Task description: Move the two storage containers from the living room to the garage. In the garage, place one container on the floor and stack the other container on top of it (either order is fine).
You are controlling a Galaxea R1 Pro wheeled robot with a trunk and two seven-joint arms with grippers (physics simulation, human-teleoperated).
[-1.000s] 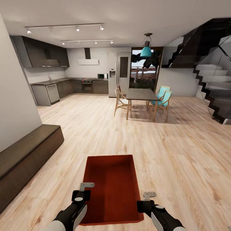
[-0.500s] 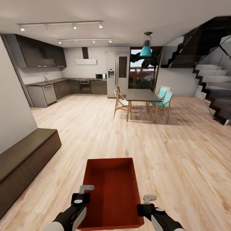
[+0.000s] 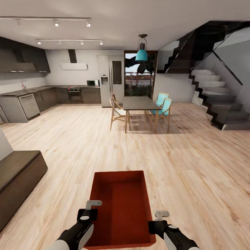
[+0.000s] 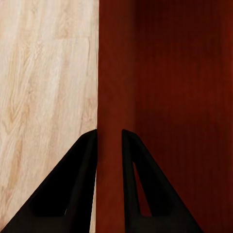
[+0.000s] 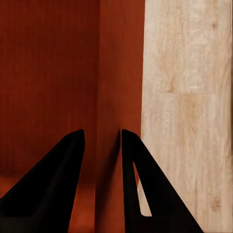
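Observation:
One orange-red storage container [image 3: 119,205] hangs low in front of me over light wood-plank flooring [image 3: 194,180], carried between both arms. My left gripper [image 3: 92,209] is shut on its left wall; in the left wrist view the wall [image 4: 109,97] runs between the two black fingers [image 4: 77,179]. My right gripper [image 3: 158,218] is at the right wall [image 5: 119,73], with both fingers on the inner side of the wall. The container is empty inside [image 5: 48,77]. The second container and the garage are out of view.
A dark low bench [image 3: 17,172] stands at my left. Ahead are a dining table [image 3: 139,102] with wooden and teal chairs, a kitchen counter [image 3: 27,102], a fridge [image 3: 111,81] and a staircase [image 3: 215,104] at right. Open wood floor lies between.
The whole view has swung to the right: kitchen, table and bench slid leftward in the picture. The container and both grippers keep the same place in front of me.

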